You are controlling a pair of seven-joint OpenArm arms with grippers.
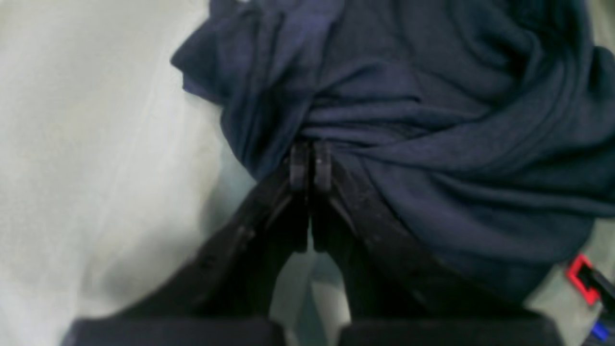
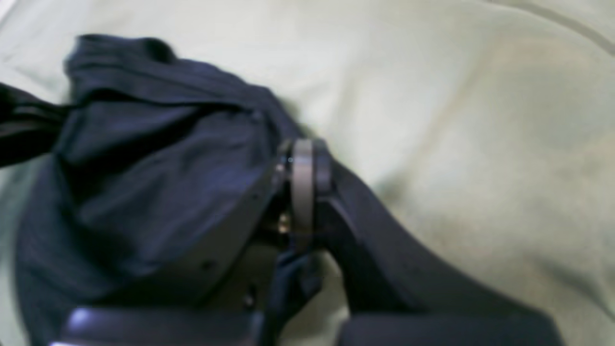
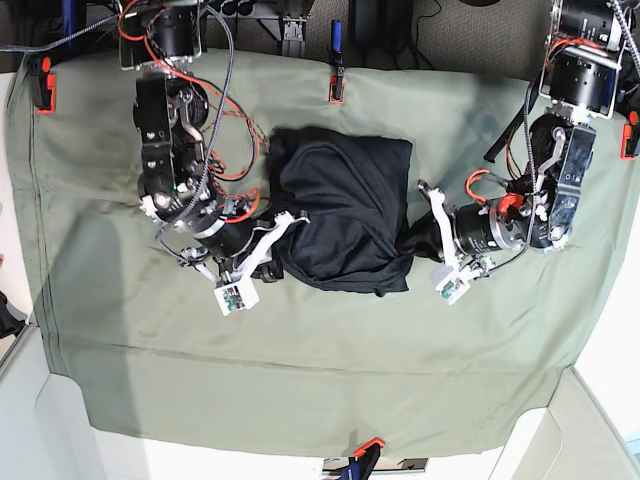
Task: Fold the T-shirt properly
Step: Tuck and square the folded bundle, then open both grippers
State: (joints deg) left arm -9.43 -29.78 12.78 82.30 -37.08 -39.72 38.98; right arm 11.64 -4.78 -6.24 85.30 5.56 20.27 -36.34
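Note:
The dark T-shirt (image 3: 340,205) lies bunched and wrinkled in the middle of the green sheet. My left gripper (image 3: 413,248) is at its lower right corner. In the left wrist view the gripper (image 1: 310,161) has its jaws pressed together, and folds of the shirt (image 1: 432,144) gather at the tips. My right gripper (image 3: 283,232) is at the shirt's lower left edge. In the right wrist view the gripper (image 2: 302,161) is shut, with the edge of the shirt at the tips.
An olive-green cloth sheet (image 3: 300,360) covers the table and is held by red clamps at the back (image 3: 338,88), the far left (image 3: 42,82) and the front edge (image 3: 367,447). A red clamp (image 1: 582,279) shows near the left gripper. Cables hang by both arms.

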